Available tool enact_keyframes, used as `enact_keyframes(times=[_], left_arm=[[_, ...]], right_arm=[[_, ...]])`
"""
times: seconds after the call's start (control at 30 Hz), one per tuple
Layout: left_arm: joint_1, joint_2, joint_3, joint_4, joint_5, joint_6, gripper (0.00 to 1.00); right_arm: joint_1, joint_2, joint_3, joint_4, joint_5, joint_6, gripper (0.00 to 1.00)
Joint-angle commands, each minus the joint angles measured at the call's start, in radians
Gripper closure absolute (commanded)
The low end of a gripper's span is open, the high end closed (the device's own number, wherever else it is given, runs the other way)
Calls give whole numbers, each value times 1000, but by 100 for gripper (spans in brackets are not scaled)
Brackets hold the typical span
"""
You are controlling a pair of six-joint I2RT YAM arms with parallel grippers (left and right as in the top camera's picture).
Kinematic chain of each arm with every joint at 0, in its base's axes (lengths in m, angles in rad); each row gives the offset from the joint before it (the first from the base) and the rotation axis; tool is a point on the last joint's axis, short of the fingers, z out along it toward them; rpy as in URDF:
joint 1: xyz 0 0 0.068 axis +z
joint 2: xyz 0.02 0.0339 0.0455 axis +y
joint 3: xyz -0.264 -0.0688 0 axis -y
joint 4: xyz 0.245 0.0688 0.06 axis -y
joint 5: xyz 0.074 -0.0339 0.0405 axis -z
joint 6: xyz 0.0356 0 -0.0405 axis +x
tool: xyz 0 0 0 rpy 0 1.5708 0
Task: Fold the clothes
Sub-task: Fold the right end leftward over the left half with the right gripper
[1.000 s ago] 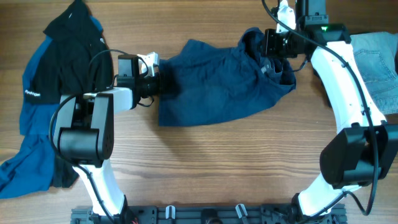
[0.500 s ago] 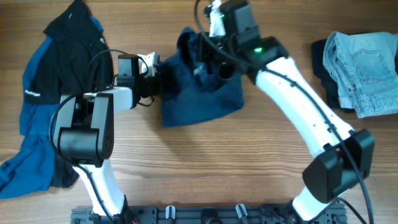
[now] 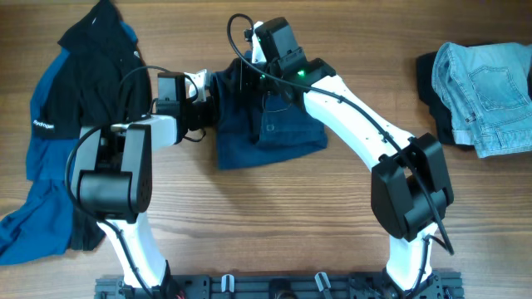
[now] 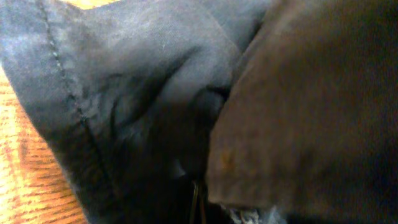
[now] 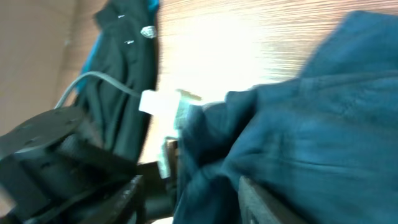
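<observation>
The dark navy shorts (image 3: 274, 129) lie at the table's back middle, folded over on themselves into a compact shape. My left gripper (image 3: 212, 110) is at their left edge, shut on the cloth; navy fabric with a seam (image 4: 124, 93) fills the left wrist view and hides the jaws. My right gripper (image 3: 248, 79) hovers over the shorts' upper left corner, close to the left gripper, with a bunch of blue cloth (image 5: 311, 124) between its fingers (image 5: 189, 196). The black and royal-blue jacket (image 3: 83, 108) lies at the far left. The light-blue jeans (image 3: 486, 87) lie at the far right.
A dark garment (image 3: 436, 91) sticks out from under the jeans' left side. The left arm (image 5: 56, 155) shows close by in the right wrist view, with the jacket (image 5: 124, 68) behind it. Bare wood table (image 3: 274, 216) lies in front of the shorts.
My right gripper has swept from the right side of the shorts over to the left, carrying their right half across onto the left half. The left gripper has stayed in place.
</observation>
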Motion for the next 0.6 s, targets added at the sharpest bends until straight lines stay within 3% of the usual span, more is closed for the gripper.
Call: enact_keyframes(times=[0.0,0.2,0.37,0.57], left_arm=[[64,-19,-28,-116,-32,1,96],[223,-263,-28,-307,-23,3,95],[287,-457,-28,-384,-24,3,76],[283,-505,-28,-402,-36,5,60]], right_arm=[[3,-13,14,24,-135,-31,43],[2,-42,14,25,-181,-43,41],[3,-129,14,-40,-57,-166,36],[32,-105,13,-303,201,-312,25]])
